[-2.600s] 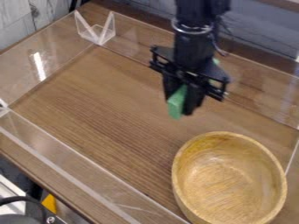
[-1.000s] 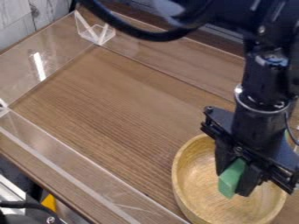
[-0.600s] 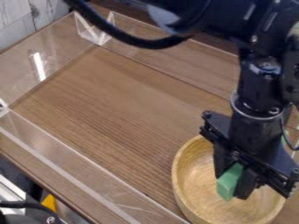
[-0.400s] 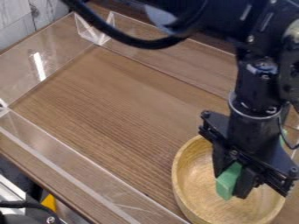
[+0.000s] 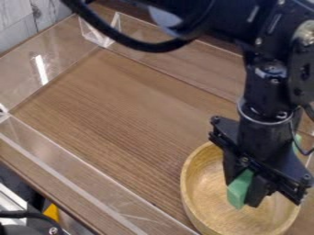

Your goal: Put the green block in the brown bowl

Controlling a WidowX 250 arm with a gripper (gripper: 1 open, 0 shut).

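My gripper (image 5: 249, 186) hangs over the brown bowl (image 5: 207, 204) at the lower right of the camera view, shut on the green block (image 5: 243, 191). The block stands upright between the black fingers, its lower end down inside the bowl's rim and close to the bowl's floor. Whether it touches the wood I cannot tell. The black arm (image 5: 270, 101) rises from the gripper to the top right and covers the bowl's far side.
A wooden tabletop (image 5: 123, 110) is enclosed by low clear acrylic walls (image 5: 50, 156). A small clear stand (image 5: 98, 27) sits at the far left corner. Yellow and black hardware (image 5: 50, 216) shows below the front edge.
The gripper carried the block from mid-table to over the bowl. In the last second it has hardly moved, with the block still gripped.
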